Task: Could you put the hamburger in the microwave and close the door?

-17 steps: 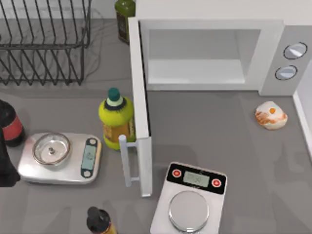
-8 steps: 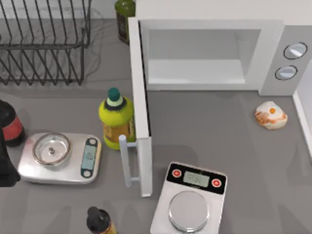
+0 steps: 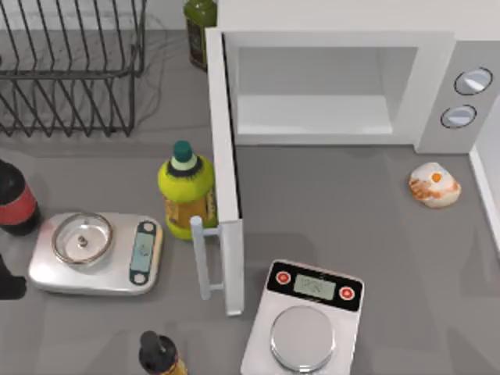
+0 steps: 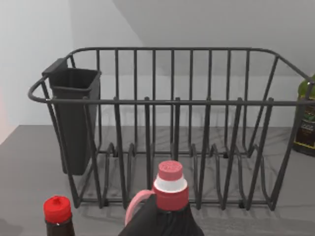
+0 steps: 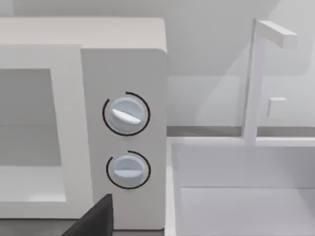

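While the small cream-white, orange-streaked hamburger [image 3: 434, 186] lies on the grey counter [image 3: 336, 211] right of the open white microwave [image 3: 328, 86], my right hand holds nothing; a careless reach could roll the hamburger or knock the outswung white door [image 3: 226, 203].

A flat grey table [image 3: 351, 203] carries everything. At its back, right of centre, a large white box-shaped microwave [image 3: 344, 47] is set, its tall white door [image 3: 226, 195] swung open toward the front. A small cream-white hamburger with orange-brown patches [image 3: 434, 185] lies on the bare surface near the right edge, in front of the microwave's knob panel. A black wire dish rack [image 3: 70, 70] is placed at the back left. A yellow-green bottle with a dark green cap [image 3: 186, 191] stands just left of the door. Two flat silver scales [image 3: 98, 251] [image 3: 305, 320] rest toward the front. A dark red-labelled bottle [image 3: 14, 199] stands at the left edge.
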You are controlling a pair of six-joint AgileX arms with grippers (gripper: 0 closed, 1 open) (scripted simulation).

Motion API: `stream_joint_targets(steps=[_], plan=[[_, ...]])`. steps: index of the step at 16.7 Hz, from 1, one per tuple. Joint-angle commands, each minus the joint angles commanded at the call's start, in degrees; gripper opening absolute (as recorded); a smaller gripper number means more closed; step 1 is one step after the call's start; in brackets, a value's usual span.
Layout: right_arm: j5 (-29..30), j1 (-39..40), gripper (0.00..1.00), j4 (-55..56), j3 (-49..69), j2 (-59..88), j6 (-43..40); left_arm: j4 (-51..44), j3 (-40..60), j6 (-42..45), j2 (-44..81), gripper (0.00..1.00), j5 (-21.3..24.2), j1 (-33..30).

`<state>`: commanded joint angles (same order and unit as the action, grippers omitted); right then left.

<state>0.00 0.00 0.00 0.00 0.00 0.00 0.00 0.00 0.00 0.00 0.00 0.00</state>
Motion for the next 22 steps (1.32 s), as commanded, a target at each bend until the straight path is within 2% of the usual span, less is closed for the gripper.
stream_joint_targets(steps=[7,17,22], plan=[[0.0,0.0,1.0,0.0,0.0,0.0,0.0,0.0,0.0,0.0,0.0,0.02,0.0,0.0],[0.0,0.0,1.0,0.0,0.0,0.0,0.0,-0.2,0.2,0.0,0.1,0.0,-0.2,-0.2],[0.0,0.0,1.0,0.0,0.0,0.0,0.0,-2.8,4.4,0.0,1.6,0.0,-4.8,-4.8]])
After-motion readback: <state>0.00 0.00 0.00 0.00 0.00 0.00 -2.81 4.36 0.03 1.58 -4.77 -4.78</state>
